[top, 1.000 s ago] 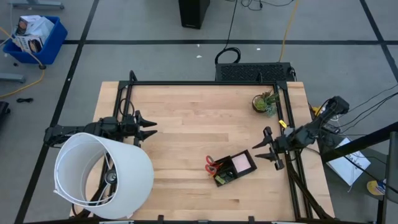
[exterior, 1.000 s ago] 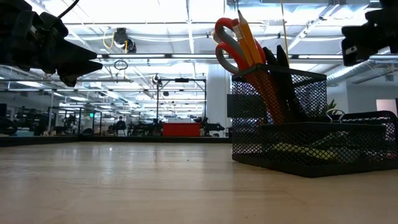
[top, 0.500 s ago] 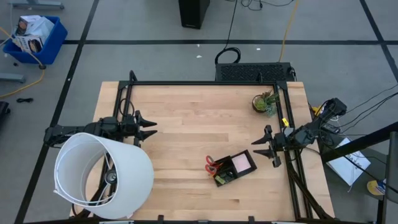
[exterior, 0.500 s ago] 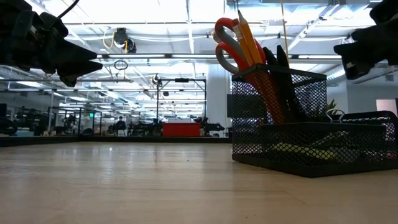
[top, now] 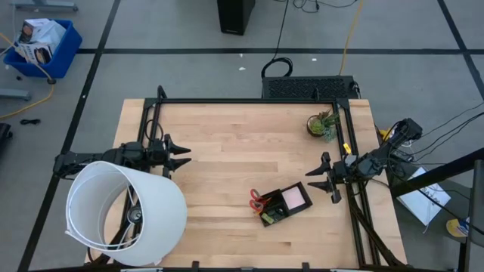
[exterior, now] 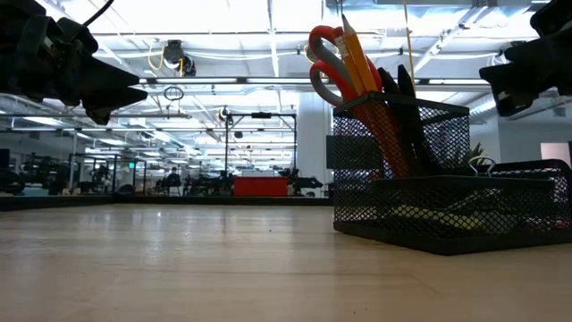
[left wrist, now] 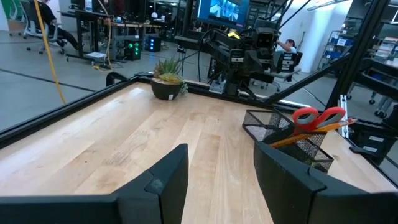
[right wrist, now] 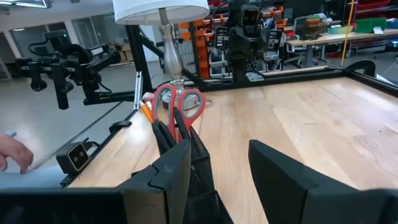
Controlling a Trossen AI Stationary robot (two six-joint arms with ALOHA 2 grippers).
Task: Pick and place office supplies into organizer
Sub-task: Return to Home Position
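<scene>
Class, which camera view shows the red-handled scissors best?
The low view: the scissors stand handles-up in the organizer, close and side-on. Both wrist views also show the red handles; the high view shows only a small red spot.

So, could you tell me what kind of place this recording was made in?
Most likely a robotics lab in a large open industrial hall: rows of ceiling strip lights over distant framed rigs, a grey floor marked with black tape lines, and a lit monitor in the background.
</scene>
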